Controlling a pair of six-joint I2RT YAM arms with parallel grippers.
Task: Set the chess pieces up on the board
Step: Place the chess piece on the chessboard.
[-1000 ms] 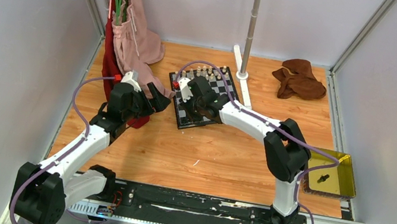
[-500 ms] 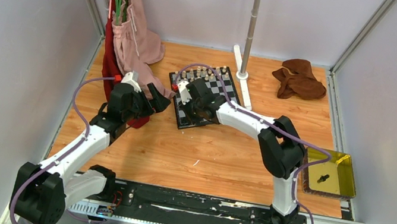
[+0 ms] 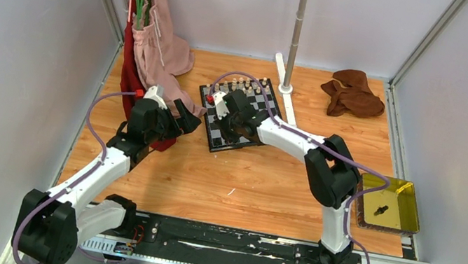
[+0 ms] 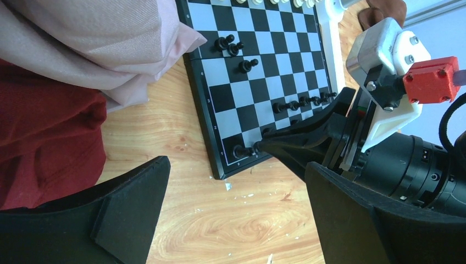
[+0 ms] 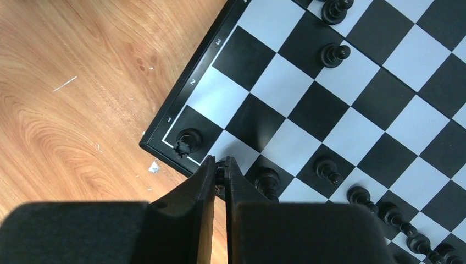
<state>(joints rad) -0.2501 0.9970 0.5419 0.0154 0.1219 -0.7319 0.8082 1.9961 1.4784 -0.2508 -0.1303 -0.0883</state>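
A light, tippy black piece (image 5: 220, 171) seems pinched at its top by the narrow right gripper (image 5: 220, 161). The left gripper (image 4: 236, 181) is spread wide.

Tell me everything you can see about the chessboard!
The chessboard is a flat square of black and white checks with a black border and tiny numbers along one side. It lies askew on the wooden table. Cream pieces line its far edge; black pieces stand nearer. A pink cloth overlaps one edge. The right end effector seems to pinch a black piece at its near corner.
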